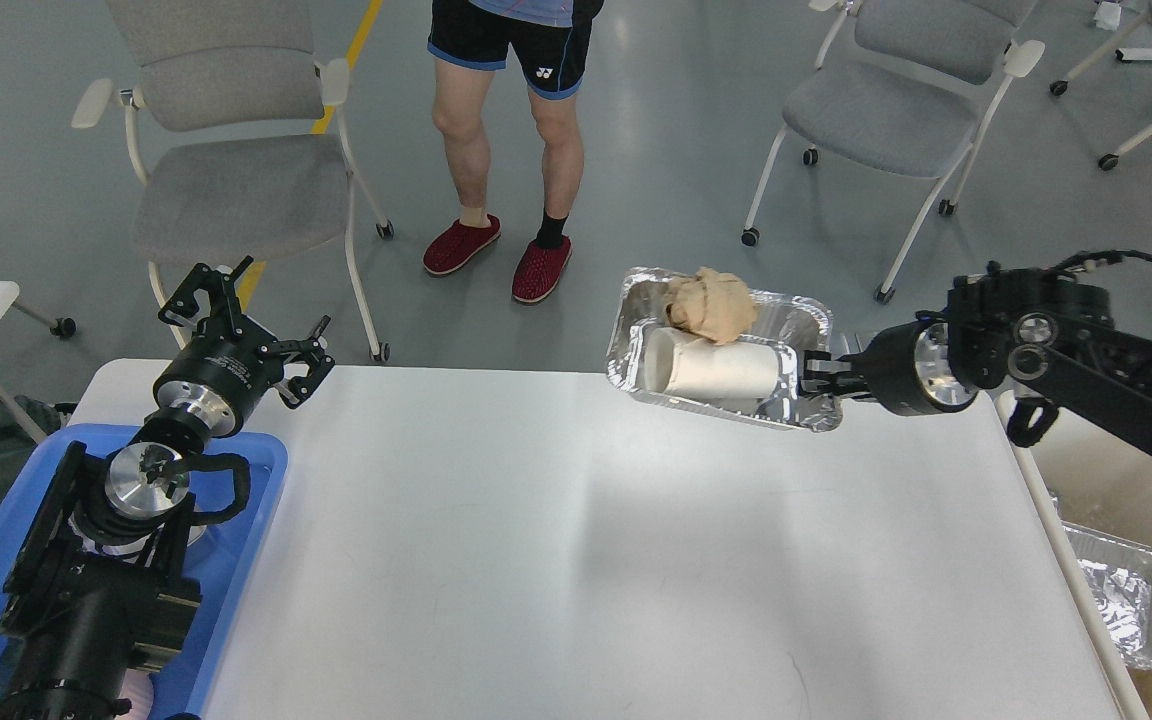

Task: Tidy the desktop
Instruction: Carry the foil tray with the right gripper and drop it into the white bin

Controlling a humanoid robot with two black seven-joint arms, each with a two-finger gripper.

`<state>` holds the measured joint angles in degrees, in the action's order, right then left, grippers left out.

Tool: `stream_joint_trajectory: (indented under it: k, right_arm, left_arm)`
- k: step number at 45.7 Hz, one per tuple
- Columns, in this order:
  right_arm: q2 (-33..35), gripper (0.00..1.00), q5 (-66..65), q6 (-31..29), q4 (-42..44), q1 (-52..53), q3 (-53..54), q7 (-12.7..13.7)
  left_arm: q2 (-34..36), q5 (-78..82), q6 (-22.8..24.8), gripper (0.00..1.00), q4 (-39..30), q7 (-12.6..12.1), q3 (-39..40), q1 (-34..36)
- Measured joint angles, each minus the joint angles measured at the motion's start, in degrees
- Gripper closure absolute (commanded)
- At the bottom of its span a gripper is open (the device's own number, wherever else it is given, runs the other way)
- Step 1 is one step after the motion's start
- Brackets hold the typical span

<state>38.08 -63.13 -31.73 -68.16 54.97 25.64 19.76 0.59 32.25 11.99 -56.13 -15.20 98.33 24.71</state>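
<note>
The room has a grey floor, with grey chairs (226, 170) and a person (511, 150) standing behind the white surface (576, 540). The surface fills the lower middle of the head view; its long axis runs left to right, and the far edge lies toward the person. Almost all of it is bare. Only a blue tray (246, 560) lies on its left end, mostly hidden under the left arm.

The right pincer (818, 378) is closed on the right rim of a foil tray (721, 345) and holds it over the far edge of the surface, tilted. In the foil tray lies a white cup (721, 368) on its side, with a crumpled brown paper (711, 300) behind it. The left pincer (246, 315) is wide open and holds nothing; it hangs over the far left corner.

I judge that the tidying is nearly done: the rubbish is collected in the foil tray, and what is left is to carry it off the surface. A second foil tray (1126, 590) sits low beside the right edge, maybe the place for it.
</note>
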Motion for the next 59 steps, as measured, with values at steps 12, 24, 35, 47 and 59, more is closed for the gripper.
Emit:
stream_joint_trajectory:
  k: [12,24,35,47,59]
  right_arm:
    - [12.2,1.0,0.97,-0.06,1.2,-12.37,13.62,-0.38]
    - [15.22,1.0,1.01,1.46,15.24,-23.67,26.03,-0.45]
    - [15.23,1.0,1.0,1.73,30.19,-25.28,26.76,-0.77]
    - [14.66,0.34,2.02,3.2,33.05,-29.62,26.77,-1.42]
    - [9.33,0.0,9.59,11.46,41.51,-29.71,27.1,-1.42]
  left_arm:
    - [-0.12,0.0,0.04,0.04,0.43,0.0,-0.19,-1.42]
    - [0.02,-0.08,-0.4,0.04,0.87,-0.01,-0.13,-1.9]
    - [0.03,-0.08,-0.47,0.04,0.93,-0.09,-0.15,-2.06]
    - [0.03,-0.03,-0.47,0.04,0.94,-0.02,-0.16,-2.37]
    - [0.03,0.01,-0.3,0.04,0.93,0.0,-0.16,-2.6]
